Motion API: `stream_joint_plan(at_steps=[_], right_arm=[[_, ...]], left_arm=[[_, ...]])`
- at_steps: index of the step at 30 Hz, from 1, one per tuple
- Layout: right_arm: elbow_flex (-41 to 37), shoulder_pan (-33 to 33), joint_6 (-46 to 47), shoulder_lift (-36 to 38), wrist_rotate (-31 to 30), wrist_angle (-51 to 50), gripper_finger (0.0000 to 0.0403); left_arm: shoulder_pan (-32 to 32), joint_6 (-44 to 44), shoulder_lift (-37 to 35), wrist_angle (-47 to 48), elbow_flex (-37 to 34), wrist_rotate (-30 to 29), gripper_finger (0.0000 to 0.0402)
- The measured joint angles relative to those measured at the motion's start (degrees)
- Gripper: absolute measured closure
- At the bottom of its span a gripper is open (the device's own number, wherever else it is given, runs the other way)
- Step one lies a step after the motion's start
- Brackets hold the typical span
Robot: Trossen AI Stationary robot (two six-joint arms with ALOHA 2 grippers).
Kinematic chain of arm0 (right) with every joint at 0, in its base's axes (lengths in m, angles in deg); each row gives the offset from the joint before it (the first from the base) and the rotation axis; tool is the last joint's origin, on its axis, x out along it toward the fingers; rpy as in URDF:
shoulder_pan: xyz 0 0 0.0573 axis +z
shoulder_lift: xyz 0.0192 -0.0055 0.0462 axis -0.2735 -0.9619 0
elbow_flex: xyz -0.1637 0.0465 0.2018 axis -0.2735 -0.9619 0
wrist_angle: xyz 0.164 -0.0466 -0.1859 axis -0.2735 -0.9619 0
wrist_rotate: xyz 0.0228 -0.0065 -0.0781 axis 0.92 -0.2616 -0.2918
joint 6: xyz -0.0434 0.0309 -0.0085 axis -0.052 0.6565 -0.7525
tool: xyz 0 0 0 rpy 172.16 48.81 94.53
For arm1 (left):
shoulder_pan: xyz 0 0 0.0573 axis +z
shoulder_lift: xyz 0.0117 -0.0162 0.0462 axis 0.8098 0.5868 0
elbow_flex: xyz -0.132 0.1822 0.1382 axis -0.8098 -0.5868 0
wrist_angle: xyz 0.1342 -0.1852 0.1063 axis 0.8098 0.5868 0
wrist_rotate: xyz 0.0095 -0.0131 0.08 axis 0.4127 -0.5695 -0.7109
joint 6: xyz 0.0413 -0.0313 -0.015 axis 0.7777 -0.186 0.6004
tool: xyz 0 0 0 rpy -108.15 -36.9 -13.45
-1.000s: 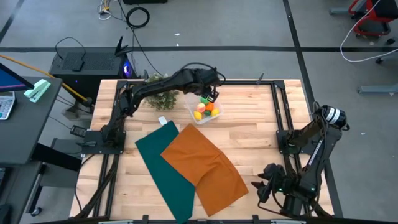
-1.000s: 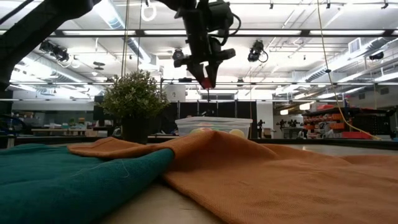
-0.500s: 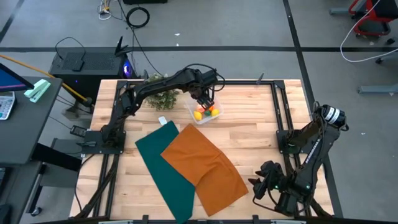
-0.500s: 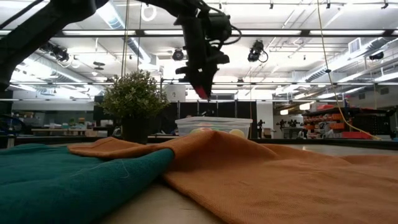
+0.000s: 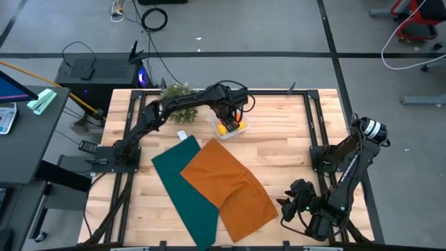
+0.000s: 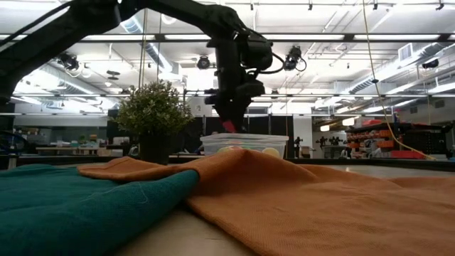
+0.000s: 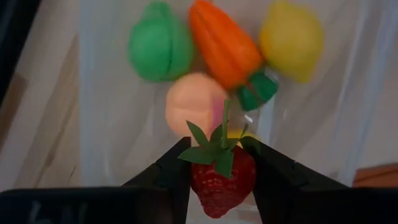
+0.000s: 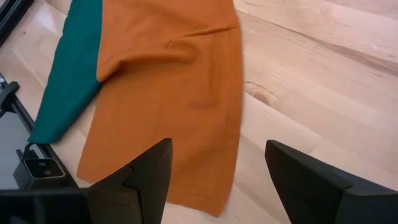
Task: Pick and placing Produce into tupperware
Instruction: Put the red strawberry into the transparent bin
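Note:
My left gripper points down over the clear tupperware at the far middle of the table, shut on a red strawberry with a green leafy top. In the low view its fingers reach down to the box rim. A green piece, an orange carrot, a yellow lemon and a peach-coloured piece lie on the floor of the tupperware. My right gripper waits open at the near right, above the table beside the orange cloth. My left gripper pinches the strawberry by its two sides between its two fingers. The fingers come from above, pointing down. The strawberry is clear of everything, leafy top toward the box floor, above the pieces in the tupperware.
A bushy potted plant stands just left of the tupperware. An orange cloth lies partly over a green cloth in the table's near middle. Bare wood lies to the right of the cloths.
My left gripper has come down with the strawberry toward the tupperware, from well above the box to its rim, and its wrist has rolled on the way. It has stayed shut on the strawberry.

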Motion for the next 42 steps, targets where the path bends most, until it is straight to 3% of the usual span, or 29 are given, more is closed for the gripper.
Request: stream_joint_plan(at_steps=[14, 37, 42], right_arm=[[0.0, -0.3, 0.6, 0.0, 0.0, 0.0, 0.0179], [0.0, -1.2, 1.3, 0.0, 0.0, 0.3, 0.0179], [0.0, -1.2, 1.4, 0.0, 0.0, 0.5, 0.0179]], left_arm=[[0.0, 0.7, 2.7, -2.4, 0.1, 4.5, 0.0256], [-0.2, 1.1, 5.0, -3.2, 0.0, 5.2, 0.0264], [0.0, 1.2, 4.9, -4.1, 0.0, 5.3, 0.0246]])
